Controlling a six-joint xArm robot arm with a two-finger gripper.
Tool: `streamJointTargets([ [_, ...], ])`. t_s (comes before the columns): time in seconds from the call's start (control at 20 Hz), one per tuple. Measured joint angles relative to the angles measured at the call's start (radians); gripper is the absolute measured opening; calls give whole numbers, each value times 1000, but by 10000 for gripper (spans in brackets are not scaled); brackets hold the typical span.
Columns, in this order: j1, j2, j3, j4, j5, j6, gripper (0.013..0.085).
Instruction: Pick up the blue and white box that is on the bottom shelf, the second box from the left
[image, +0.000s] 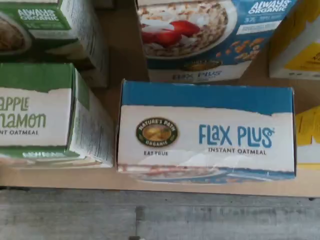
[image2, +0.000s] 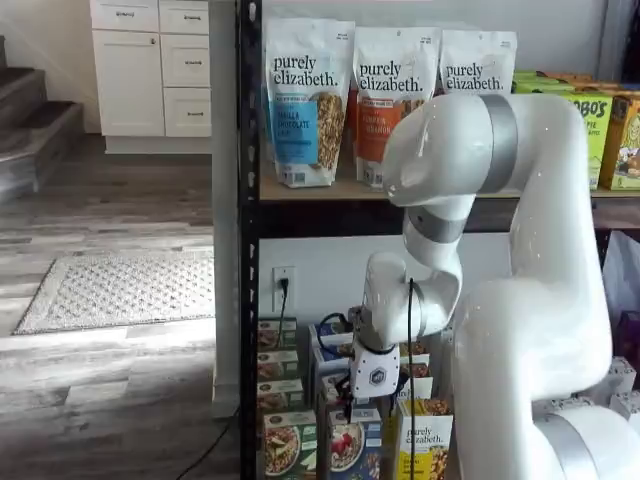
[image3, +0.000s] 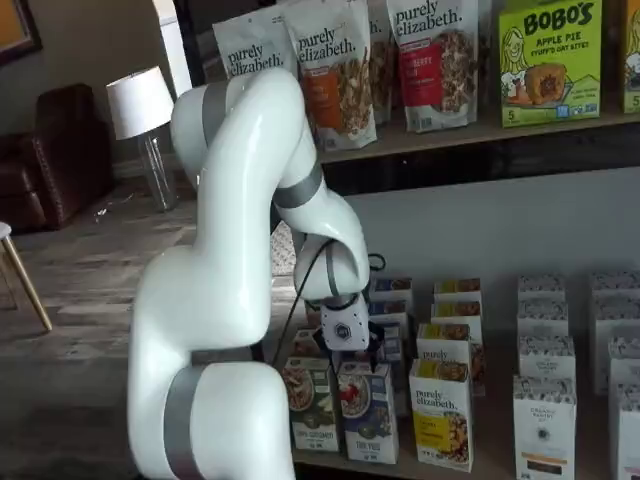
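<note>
The blue and white box (image: 207, 132) shows from above in the wrist view, its white top reading "Flax Plus instant oatmeal". In both shelf views it stands upright at the front of the bottom shelf (image3: 400, 468), between a green carton and a yellow one: the box (image2: 355, 445) (image3: 368, 410). My gripper (image2: 358, 396) (image3: 366, 352) hangs just above this box, white body pointing down and black fingers spread. Nothing is held between the fingers, and the box rests on the shelf board (image: 150, 182).
A green apple cinnamon carton (image: 40, 115) (image2: 288, 445) stands close on one side, a yellow purely elizabeth carton (image2: 425, 445) (image3: 440, 410) on the other. A second Flax Plus box (image: 200, 40) sits right behind. Granola bags (image2: 305, 100) fill the tier above.
</note>
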Motion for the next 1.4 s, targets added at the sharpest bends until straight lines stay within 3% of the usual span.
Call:
streamJointTargets([
  [0.3, 0, 36, -44, -2, 11, 2, 850],
  [0.45, -1, 50, -64, -43, 16, 39, 850],
  [0.65, -2, 57, -80, -63, 11, 59, 850],
  [1.05, -1, 62, -99, 30, 30, -29, 850],
  [1.4, -3, 80, -121, 79, 38, -78, 850],
])
